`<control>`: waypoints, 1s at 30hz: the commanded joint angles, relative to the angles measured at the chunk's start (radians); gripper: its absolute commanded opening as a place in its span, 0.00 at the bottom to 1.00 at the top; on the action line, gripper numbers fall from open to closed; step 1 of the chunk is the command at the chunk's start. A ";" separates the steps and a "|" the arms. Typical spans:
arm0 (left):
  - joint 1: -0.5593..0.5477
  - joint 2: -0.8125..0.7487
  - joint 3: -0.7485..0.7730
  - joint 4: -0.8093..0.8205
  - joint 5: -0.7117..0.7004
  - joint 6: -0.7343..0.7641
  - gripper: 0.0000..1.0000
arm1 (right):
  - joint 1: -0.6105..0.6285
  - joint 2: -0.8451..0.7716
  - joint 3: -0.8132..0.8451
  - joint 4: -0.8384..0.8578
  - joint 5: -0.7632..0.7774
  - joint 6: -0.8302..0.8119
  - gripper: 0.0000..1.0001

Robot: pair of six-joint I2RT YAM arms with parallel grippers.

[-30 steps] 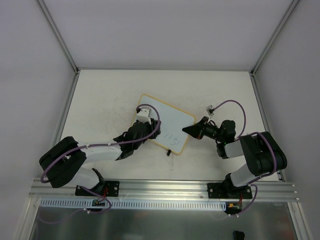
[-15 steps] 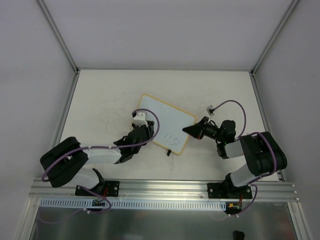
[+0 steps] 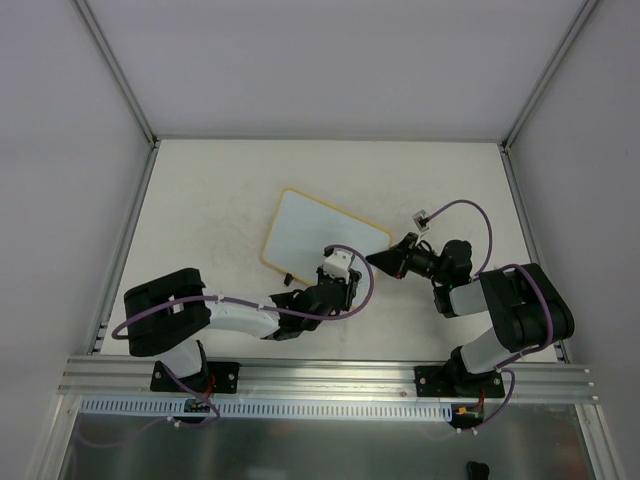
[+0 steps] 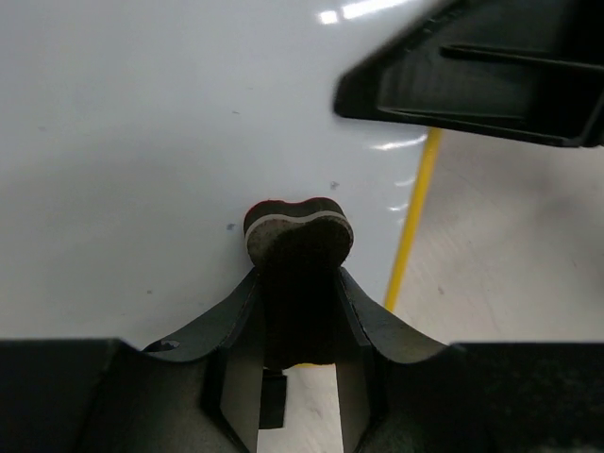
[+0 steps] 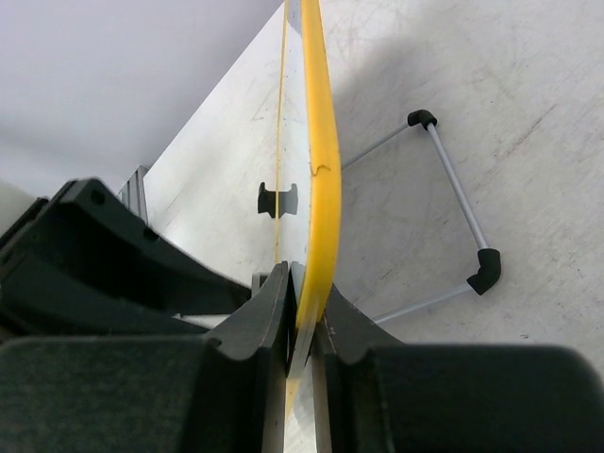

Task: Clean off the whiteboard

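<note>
The whiteboard (image 3: 315,228), white with an orange-yellow frame, lies tilted on the table; its visible face is blank. My left gripper (image 3: 348,284) is over the board's near right part and hides that area. In the left wrist view it (image 4: 297,276) is shut on the small black eraser (image 4: 298,234), which presses on the white surface (image 4: 142,142) close to the yellow frame (image 4: 413,226). My right gripper (image 3: 380,260) is shut on the board's right corner; in the right wrist view its jaws (image 5: 302,283) clamp the yellow edge (image 5: 319,160).
A black clip foot (image 5: 276,199) sits on the board's edge. A thin grey wire bracket with black ends (image 5: 453,212) lies on the table beside the board. A small white connector (image 3: 421,215) is near the right arm. The enclosure walls and metal rail (image 3: 320,378) bound the table.
My left gripper with the eraser has swept from the board's near left edge rightwards to its near right part, over the spot where the dark marks showed. The right gripper has not moved.
</note>
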State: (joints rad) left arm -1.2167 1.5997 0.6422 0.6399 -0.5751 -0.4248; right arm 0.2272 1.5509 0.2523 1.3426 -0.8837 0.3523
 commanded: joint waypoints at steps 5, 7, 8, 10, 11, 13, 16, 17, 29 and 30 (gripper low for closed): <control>-0.073 0.109 0.097 0.006 0.066 -0.043 0.00 | 0.020 -0.005 0.002 0.188 -0.049 -0.121 0.00; -0.072 0.101 0.090 0.009 0.046 -0.034 0.00 | 0.020 -0.005 0.001 0.188 -0.049 -0.122 0.00; -0.070 0.097 0.086 0.010 0.037 -0.028 0.00 | 0.020 -0.005 0.001 0.188 -0.049 -0.122 0.00; -0.061 0.075 0.065 0.003 0.026 -0.026 0.00 | 0.021 -0.003 0.001 0.188 -0.049 -0.121 0.00; -0.040 0.066 0.054 0.001 0.015 -0.032 0.00 | 0.020 -0.003 0.001 0.190 -0.049 -0.121 0.00; -0.009 0.033 0.004 0.003 0.011 -0.040 0.00 | 0.020 -0.006 -0.001 0.188 -0.051 -0.121 0.00; 0.069 -0.023 -0.071 0.015 -0.006 -0.042 0.00 | 0.020 -0.008 -0.002 0.188 -0.049 -0.121 0.00; 0.094 -0.036 -0.088 0.018 -0.006 -0.042 0.00 | 0.020 -0.008 -0.002 0.188 -0.049 -0.121 0.00; 0.335 -0.182 -0.234 0.067 0.016 0.001 0.00 | 0.020 -0.008 -0.002 0.188 -0.050 -0.121 0.00; 0.333 -0.178 -0.231 0.073 0.032 -0.003 0.00 | 0.021 -0.008 -0.002 0.188 -0.051 -0.121 0.00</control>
State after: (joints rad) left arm -0.9146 1.4109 0.4255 0.7242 -0.4782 -0.4675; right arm 0.2356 1.5509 0.2527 1.3430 -0.8745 0.3496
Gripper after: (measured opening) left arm 0.287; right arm 0.131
